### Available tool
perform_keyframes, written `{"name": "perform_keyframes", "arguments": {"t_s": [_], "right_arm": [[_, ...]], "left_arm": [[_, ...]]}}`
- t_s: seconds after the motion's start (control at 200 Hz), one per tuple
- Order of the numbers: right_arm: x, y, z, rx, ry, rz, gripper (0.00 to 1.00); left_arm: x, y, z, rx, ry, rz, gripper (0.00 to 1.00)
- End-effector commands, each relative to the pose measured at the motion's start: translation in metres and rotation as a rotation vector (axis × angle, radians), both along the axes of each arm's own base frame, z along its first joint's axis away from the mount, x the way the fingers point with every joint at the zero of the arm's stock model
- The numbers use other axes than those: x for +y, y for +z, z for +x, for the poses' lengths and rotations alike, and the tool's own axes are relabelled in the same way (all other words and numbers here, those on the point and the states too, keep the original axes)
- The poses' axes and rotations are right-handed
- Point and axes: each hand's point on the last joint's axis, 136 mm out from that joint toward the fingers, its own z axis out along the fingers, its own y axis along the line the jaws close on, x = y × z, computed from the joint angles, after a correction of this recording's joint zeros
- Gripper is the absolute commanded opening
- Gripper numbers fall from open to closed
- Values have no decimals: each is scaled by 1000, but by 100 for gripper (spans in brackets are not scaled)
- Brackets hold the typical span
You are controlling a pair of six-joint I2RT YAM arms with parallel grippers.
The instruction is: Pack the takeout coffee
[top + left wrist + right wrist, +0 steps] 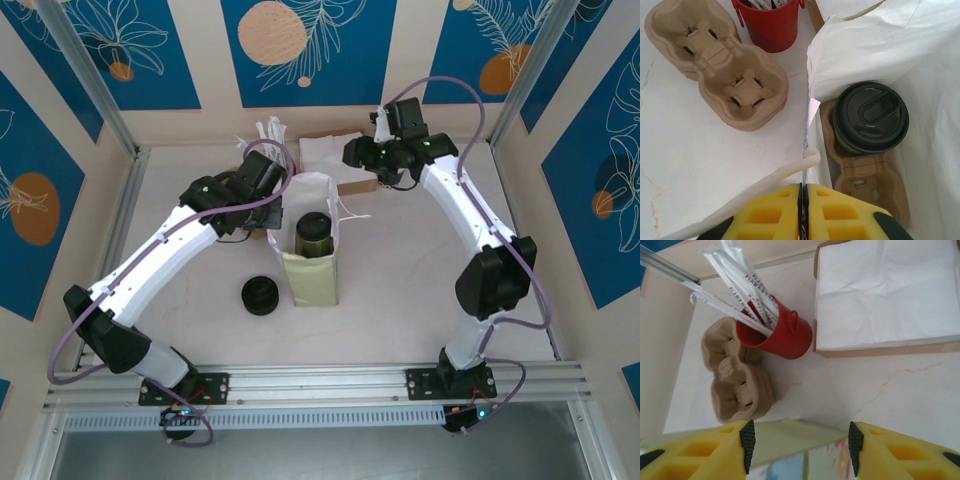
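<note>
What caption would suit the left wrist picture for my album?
Left hand pinches the edge of the white bag; inside, the lidded takeout coffee sits in a cardboard carrier.

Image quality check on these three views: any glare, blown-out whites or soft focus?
Top external: even diffuse light, only soft shadows on the table, sharp. Left wrist: soft highlights atop the lidded takeout coffee, white bag near clipping, left pincer slightly soft. Right wrist: napkins washed out, straws crisp, right pincer blurred in the foreground.
</note>
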Motion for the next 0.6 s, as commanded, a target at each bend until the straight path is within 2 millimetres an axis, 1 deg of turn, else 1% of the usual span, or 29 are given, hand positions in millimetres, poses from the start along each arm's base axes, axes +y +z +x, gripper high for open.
{"name": "perform_keyframes", "arguments": {"t_s": [0.0,0.065,0.16,0.325,0.51,0.595], "right_arm": [[3,2,26,-83,-22,-64,55],[8,-6,38,-100,-12,-78,55],[10,-19,57,-118,-24,-117,55],[10,-41,86,-134,-42,-179,55],[20,-65,110,-133,-28,-232,56],[22,-77,119,-139,-29,-268,56]], "left_arm": [[10,2,-4,1,1,16,15],[8,4,-4,-2,-6,12,19],[4,9,-4,-10,-33,-7,23],[1,20,-3,-33,-55,-16,25],[1,28,0,-52,-59,-12,30],[0,31,0,-60,-59,-22,34]]}}
